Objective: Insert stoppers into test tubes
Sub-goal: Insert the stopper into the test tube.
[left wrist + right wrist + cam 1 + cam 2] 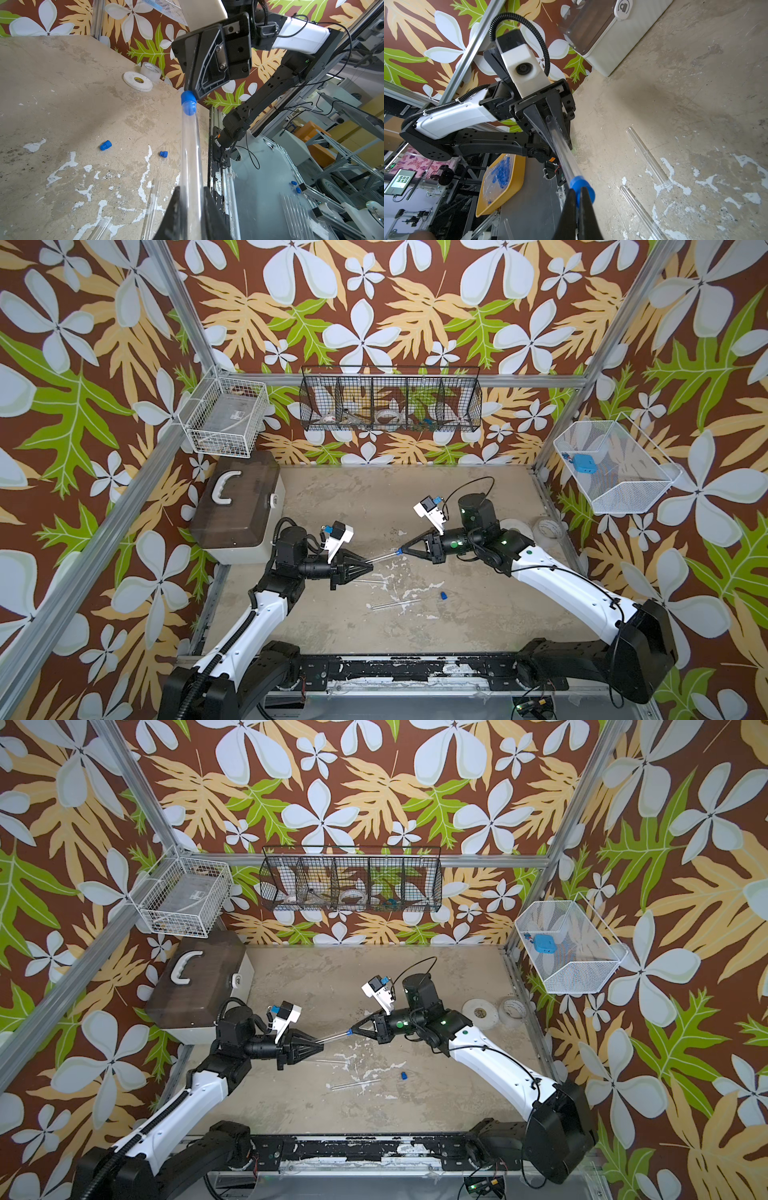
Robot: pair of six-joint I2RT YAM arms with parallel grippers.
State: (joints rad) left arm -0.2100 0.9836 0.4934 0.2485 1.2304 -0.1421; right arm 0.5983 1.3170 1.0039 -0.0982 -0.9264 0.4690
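Above the desk (478, 506), your left end effector (370, 566) is clamped on a test tube (190, 153), and the right end effector (400, 551) pinches a stopper (188, 105) at its mouth. Push off-axis and the tube may slip or crack; the stopper could pop free.

Bright blue stopper (188, 106); clear tube (190, 145). Same blue: loose stopper (105, 145), second loose stopper (163, 154). Counter (353, 497) mottled beige, white chipped patches. Walls (374, 302) brown, white flowers, green and tan leaves. Box (249, 510) dark brown lid, white base, white handle. Tape (138, 81) white. Back basket (390, 402) black wire; side baskets (226, 418) white.
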